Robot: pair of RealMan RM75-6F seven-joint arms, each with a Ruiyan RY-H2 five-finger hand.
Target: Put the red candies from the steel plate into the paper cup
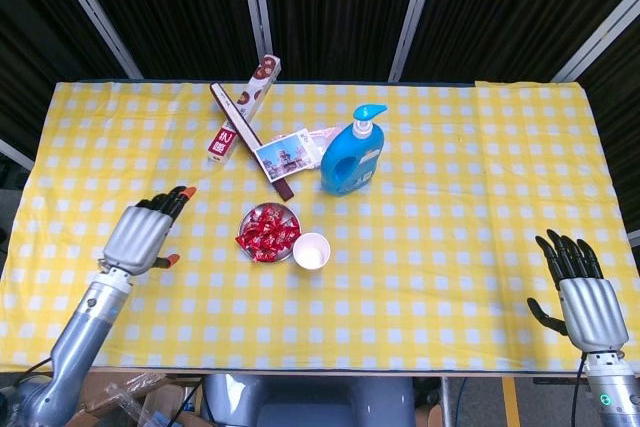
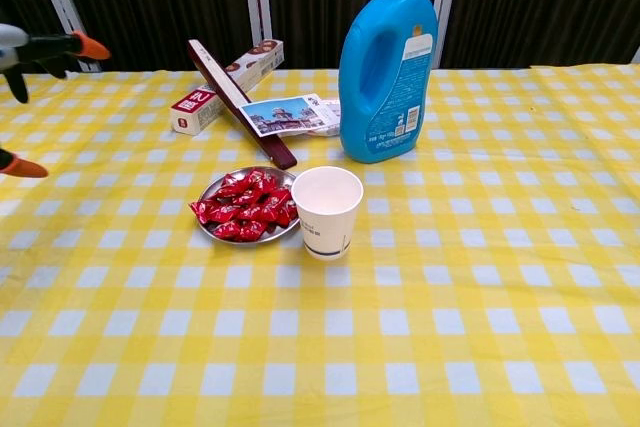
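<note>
Sitting heaped on the steel plate (image 1: 283, 215), red candies (image 1: 266, 232) touch an empty paper cup (image 1: 311, 250); both hands, left hand (image 1: 140, 237) and right hand (image 1: 585, 302), spread, hold nothing.

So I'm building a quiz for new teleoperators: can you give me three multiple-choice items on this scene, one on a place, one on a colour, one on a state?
1. Where does the paper cup stand?
A. right beside the steel plate
B. behind the blue bottle
C. at the table's far right edge

2. What colour are the candies on the plate?
A. green
B. red
C. white

3. What is the left hand doing?
A. gripping the cup
B. pinching a candy
C. holding nothing, fingers apart, left of the plate

Key:
1 A, the cup sits against the plate's right side in the chest view.
2 B, the wrappers are plainly red.
3 C, the head view shows it clear of the plate with nothing in it.
</note>
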